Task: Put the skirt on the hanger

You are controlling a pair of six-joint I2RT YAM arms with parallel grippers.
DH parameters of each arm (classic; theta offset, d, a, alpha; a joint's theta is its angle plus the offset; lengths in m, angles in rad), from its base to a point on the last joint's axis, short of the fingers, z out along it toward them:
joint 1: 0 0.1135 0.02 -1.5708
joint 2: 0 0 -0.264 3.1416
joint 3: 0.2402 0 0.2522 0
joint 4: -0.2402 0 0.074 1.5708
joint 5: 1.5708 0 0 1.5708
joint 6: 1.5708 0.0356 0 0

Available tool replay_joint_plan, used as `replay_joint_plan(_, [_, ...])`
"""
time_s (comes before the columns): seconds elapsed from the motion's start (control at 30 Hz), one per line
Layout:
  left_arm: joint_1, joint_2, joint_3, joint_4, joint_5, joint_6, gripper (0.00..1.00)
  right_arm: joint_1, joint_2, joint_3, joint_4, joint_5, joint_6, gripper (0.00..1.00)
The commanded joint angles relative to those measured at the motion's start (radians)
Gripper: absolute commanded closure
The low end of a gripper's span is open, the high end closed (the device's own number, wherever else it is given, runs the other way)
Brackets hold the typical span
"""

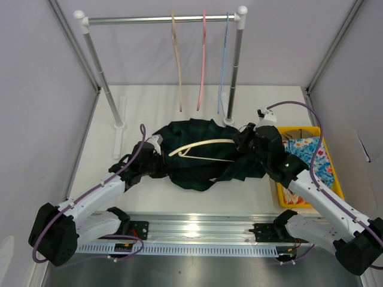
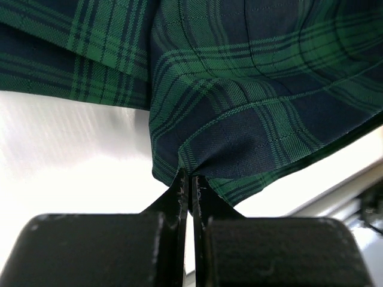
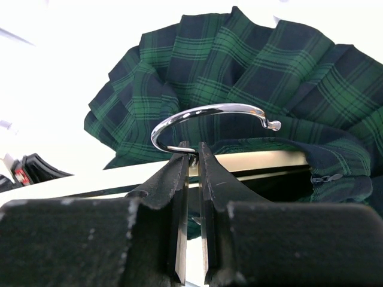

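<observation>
The dark green and navy plaid skirt [image 1: 203, 170] lies bunched in the middle of the table. The cream hanger [image 1: 203, 145] lies across its top, hook toward the right. My left gripper [image 1: 159, 159] is at the skirt's left edge. In the left wrist view it [image 2: 190, 177] is shut on a fold of the plaid fabric [image 2: 239, 89]. My right gripper [image 1: 245, 143] is at the skirt's right side. In the right wrist view it [image 3: 192, 150] is shut at the base of the metal hook [image 3: 203, 112], with the cream hanger body [image 3: 263, 160] running right over the skirt [image 3: 239, 54].
A clothes rail [image 1: 155, 20] stands at the back with a tan hanger [image 1: 178, 60], a pink hanger [image 1: 202, 60] and a pale blue hanger [image 1: 224, 60]. Its right post [image 1: 234, 78] is just behind the skirt. A yellow tray [image 1: 337, 185] with floral cloth [image 1: 311, 152] is at the right.
</observation>
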Motion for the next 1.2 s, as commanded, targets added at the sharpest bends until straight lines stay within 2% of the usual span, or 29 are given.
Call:
replay_joint_plan(0.0, [0.071,0.009,0.046,0.042,0.147,-0.048,1.00,-0.016,-0.018,-0.038,0.015,0.027,-0.099,1.00])
replay_joint_plan(0.23, [0.157,0.006,0.109,0.020,0.250,-0.076,1.00,-0.016,-0.011,-0.082,0.056,0.016,-0.130,1.00])
replay_joint_plan(1.17, [0.303,-0.062,0.207,-0.046,0.352,-0.117,1.00,0.025,0.004,-0.214,0.197,0.185,-0.308,1.00])
